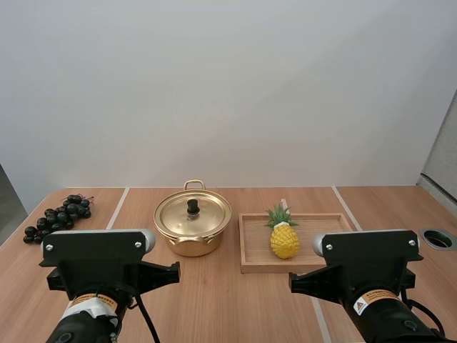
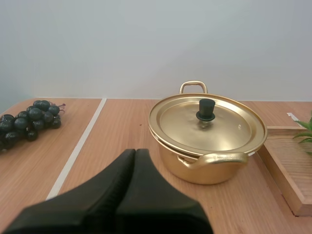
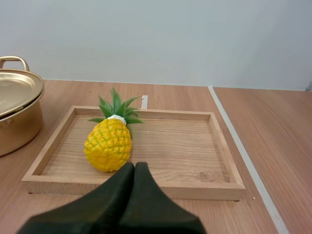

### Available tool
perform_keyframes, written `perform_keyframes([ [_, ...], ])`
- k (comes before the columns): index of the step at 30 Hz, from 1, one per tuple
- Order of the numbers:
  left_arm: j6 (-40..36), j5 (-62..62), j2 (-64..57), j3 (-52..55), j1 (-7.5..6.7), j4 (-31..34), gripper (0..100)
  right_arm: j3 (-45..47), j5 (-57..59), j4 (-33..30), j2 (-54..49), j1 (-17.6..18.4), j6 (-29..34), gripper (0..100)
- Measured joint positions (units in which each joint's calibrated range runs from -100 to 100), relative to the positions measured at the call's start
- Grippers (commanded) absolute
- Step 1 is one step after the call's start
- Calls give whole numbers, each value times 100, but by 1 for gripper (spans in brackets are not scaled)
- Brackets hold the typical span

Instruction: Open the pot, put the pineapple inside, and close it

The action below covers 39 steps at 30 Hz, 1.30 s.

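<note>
Black fingers point(image 2: 112, 185) of the left gripper point(image 2: 135, 152) lie pressed together as one dark wedge before a polished gold-coloured pot point(image 2: 208, 168). Its round lid point(image 2: 219, 131) is seated and topped by a black knob point(image 2: 205, 109). The right gripper point(image 3: 134, 165), likewise closed on nothing, faces the knobbly yellow pineapple point(image 3: 108, 144), which rests green-crowned in a shallow wooden tray point(image 3: 204, 191) just beside the pot. Dark grapes point(image 1: 61, 214) sit near the wood-grain table's point(image 1: 235, 307) left edge. Orange-marked stickers point(image 1: 371, 303) on both arms point(image 1: 107, 264) carry print too small to read.

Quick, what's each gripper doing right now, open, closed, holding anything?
Left gripper: closed, holding nothing, facing the pot.
Right gripper: closed, holding nothing, near the pineapple.
</note>
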Motion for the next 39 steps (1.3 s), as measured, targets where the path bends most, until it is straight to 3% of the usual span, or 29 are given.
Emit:
perform_keyframes([
  [1,-13,0,0,0,0,0,14,0,0,0,0,0,0,28],
  [3,-23,0,0,0,0,0,29,0,0,0,0,0,10,59],
  [5,-48,0,0,0,13,24,48,0,-16,0,0,0,10,100],
  [8,-117,0,0,0,22,49,91,0,-16,-46,0,0,19,100],
  [9,-128,0,0,0,22,61,100,0,-16,-46,0,0,19,100],
  [23,-160,0,0,0,22,163,100,0,-16,-103,0,0,19,100],
  [27,-160,-440,0,10,22,163,100,0,-276,-773,0,0,19,100],
  [31,-43,-2047,0,10,22,174,100,-58,-572,-1264,0,0,19,100],
  [34,206,-3922,0,10,22,174,100,-411,-572,-1481,0,0,19,100],
  [39,1381,-7283,0,10,22,174,100,-1212,-448,-2112,-3,0,19,100],
])
